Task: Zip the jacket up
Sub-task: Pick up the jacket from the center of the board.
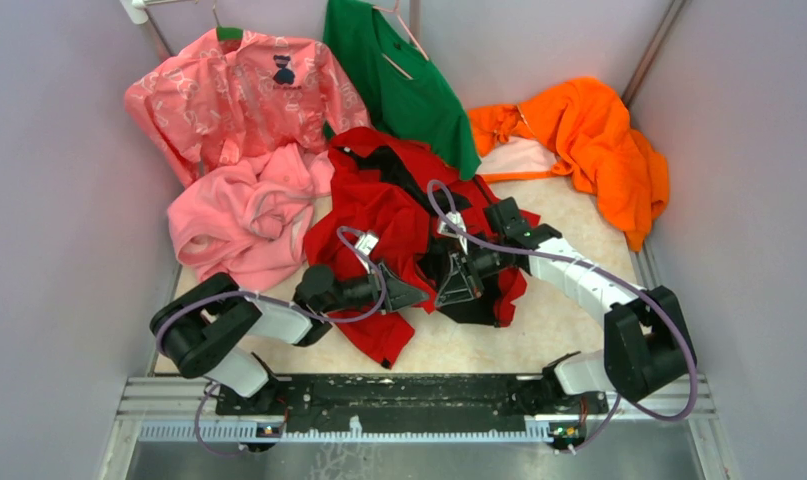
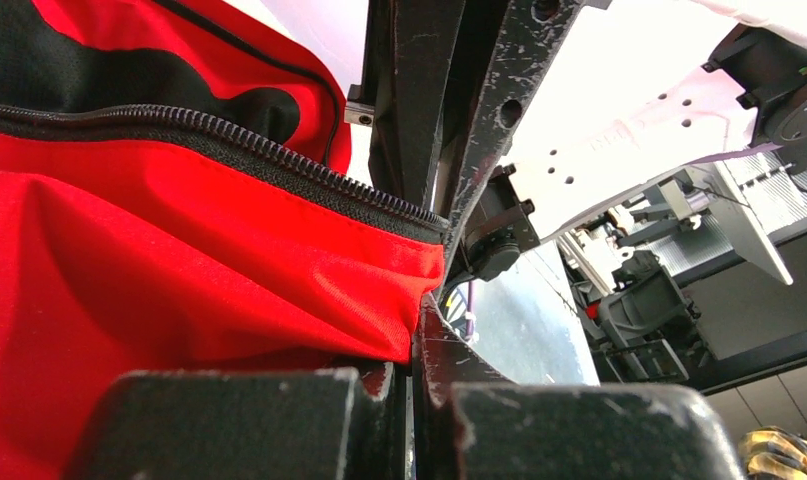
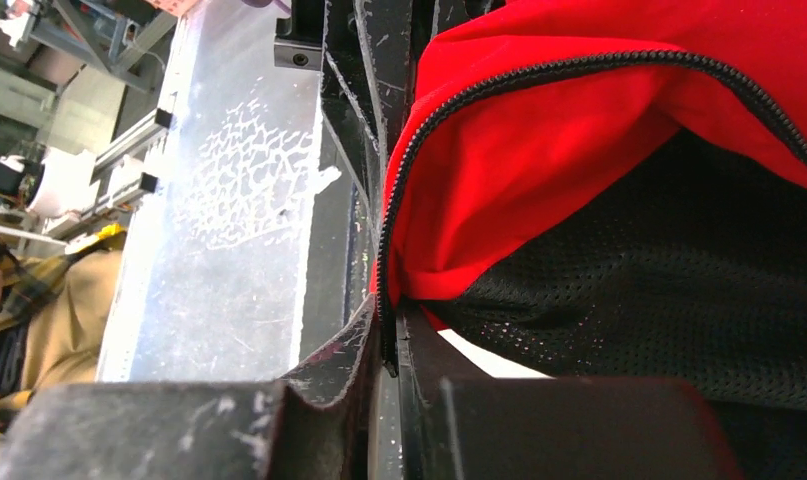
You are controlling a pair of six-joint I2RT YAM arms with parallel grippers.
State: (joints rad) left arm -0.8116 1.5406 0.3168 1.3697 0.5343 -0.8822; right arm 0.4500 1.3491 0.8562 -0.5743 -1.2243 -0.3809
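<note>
Nearest the arm bases, a strip of bare surface (image 1: 519,335) lies in front of the jacket (image 1: 379,215). The jacket is spread crumpled across the middle, with its hem towards the arms and its collar at the far end.

Both arms reach inward and meet over the jacket's near part. The left end effector (image 1: 411,295) comes in from the left, and the right end effector (image 1: 457,285) sits just beside it on the right.

In the left wrist view, the left end effector (image 2: 419,335) is fully closed, pinching the red edge where the zipper (image 2: 279,160) teeth run into its fingers. In the right wrist view, the right end effector (image 3: 387,330) has its fingers drawn almost together, with the other zipper (image 3: 539,75) edge caught between them. Black mesh lining (image 3: 659,280) shows just right of that grip. The two front edges lie apart.

Left of the jacket and touching it is a pink fleece (image 1: 244,215). Farther back are a pink shirt (image 1: 239,100) at the left, a green top (image 1: 399,70) in the middle and an orange garment (image 1: 589,140) at the right.
</note>
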